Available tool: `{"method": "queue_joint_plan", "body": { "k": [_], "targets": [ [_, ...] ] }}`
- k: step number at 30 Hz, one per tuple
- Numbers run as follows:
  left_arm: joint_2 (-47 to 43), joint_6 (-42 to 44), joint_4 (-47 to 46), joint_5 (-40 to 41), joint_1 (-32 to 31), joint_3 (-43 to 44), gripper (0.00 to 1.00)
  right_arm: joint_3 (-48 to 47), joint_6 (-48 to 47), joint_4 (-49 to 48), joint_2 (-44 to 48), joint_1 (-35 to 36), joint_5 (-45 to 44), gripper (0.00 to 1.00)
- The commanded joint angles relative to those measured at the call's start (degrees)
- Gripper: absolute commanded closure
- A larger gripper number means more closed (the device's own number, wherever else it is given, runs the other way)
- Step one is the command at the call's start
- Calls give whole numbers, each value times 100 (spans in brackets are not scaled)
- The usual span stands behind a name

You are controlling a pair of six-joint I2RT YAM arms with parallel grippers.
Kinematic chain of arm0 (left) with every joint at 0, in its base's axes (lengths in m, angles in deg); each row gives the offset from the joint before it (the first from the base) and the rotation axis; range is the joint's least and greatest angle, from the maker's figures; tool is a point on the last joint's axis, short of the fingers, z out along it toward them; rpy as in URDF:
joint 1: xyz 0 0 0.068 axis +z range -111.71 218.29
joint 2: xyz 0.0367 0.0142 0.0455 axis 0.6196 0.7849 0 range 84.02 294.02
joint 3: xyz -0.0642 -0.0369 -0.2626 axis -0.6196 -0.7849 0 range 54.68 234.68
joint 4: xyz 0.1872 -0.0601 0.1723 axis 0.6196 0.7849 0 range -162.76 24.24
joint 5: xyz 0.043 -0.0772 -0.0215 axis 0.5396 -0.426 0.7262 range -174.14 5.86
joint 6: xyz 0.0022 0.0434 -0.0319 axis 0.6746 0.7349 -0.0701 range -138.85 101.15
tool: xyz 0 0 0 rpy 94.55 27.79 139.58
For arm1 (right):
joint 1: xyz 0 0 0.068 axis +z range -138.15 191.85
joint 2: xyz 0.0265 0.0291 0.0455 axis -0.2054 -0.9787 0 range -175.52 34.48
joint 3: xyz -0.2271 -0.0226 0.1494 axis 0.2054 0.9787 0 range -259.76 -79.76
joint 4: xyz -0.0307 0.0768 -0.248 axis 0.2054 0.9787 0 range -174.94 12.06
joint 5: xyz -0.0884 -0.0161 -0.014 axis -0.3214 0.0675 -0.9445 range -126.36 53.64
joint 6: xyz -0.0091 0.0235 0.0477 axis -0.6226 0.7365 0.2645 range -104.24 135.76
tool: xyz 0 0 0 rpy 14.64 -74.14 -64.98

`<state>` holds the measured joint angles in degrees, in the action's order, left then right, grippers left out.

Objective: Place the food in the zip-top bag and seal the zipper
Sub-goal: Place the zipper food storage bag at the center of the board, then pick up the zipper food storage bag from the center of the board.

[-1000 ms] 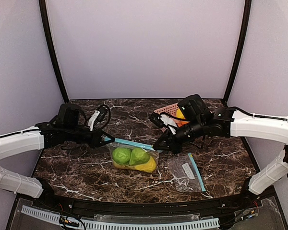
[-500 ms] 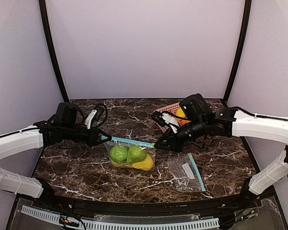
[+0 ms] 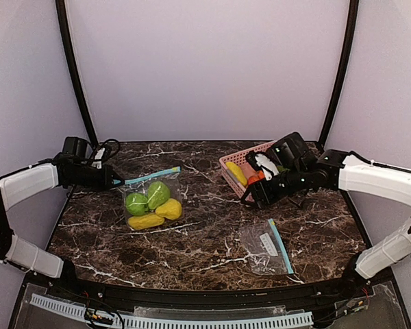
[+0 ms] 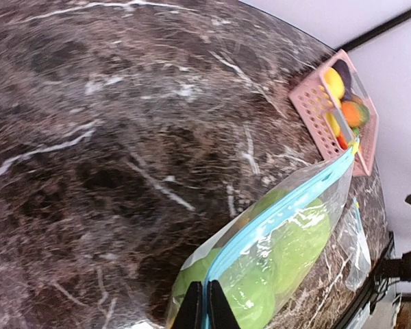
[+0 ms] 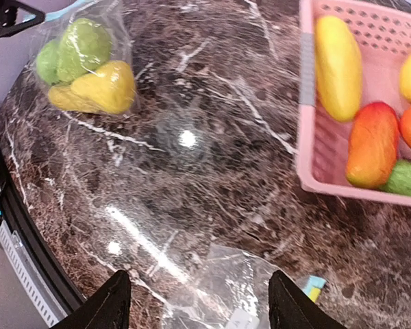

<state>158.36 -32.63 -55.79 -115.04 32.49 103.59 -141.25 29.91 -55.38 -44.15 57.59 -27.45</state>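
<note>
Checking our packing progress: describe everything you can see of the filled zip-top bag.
The filled bag is clear, crinkled plastic with a light-blue zipper strip along its far edge. It lies on the marble table, left of centre, holding two green toy fruits and two yellow ones. The left gripper pinches its zipper corner, jaws shut.

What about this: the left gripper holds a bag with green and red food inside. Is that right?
Almost. The left gripper holds the bag, but the food inside is green and yellow, not green and red. The top view shows it.
</note>
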Motion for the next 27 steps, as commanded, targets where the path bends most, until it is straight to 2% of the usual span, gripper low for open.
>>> {"method": "queue_joint_plan", "body": {
  "k": [1,3,5,6,7,8,11,13,16,19,25,27],
  "targets": [
    [245,-38,377,-15,730,100,98,668,778,233,480,-605,-126,34],
    [326,77,496,369,871,151,92,1067,949,224,609,-810,-78,34],
    [378,207,758,654,888,288,80,1365,1086,200,678,-935,-95,34],
    [374,274,818,725,892,309,66,1508,1151,175,701,-969,-113,34],
    [318,286,881,903,893,299,58,1630,1201,147,712,-989,-129,34],
    [261,294,888,1012,900,284,42,1747,1255,108,714,-1002,-134,34],
    [-137,305,896,1571,884,156,22,2033,1342,-159,685,-1001,40,32],
    [-422,317,889,1841,878,76,15,2173,1361,-390,622,-998,236,27],
    [-764,394,892,2064,795,20,12,2261,1389,-615,444,-990,347,26],
    [-1061,560,952,1944,657,102,11,2229,1367,-675,197,-948,317,26],
    [-1029,783,998,1845,-332,868,11,2105,1359,-688,-204,-695,-160,26],
    [-819,783,968,1772,-601,1227,11,2031,1392,-666,-332,-583,-355,29]
  ]
}}
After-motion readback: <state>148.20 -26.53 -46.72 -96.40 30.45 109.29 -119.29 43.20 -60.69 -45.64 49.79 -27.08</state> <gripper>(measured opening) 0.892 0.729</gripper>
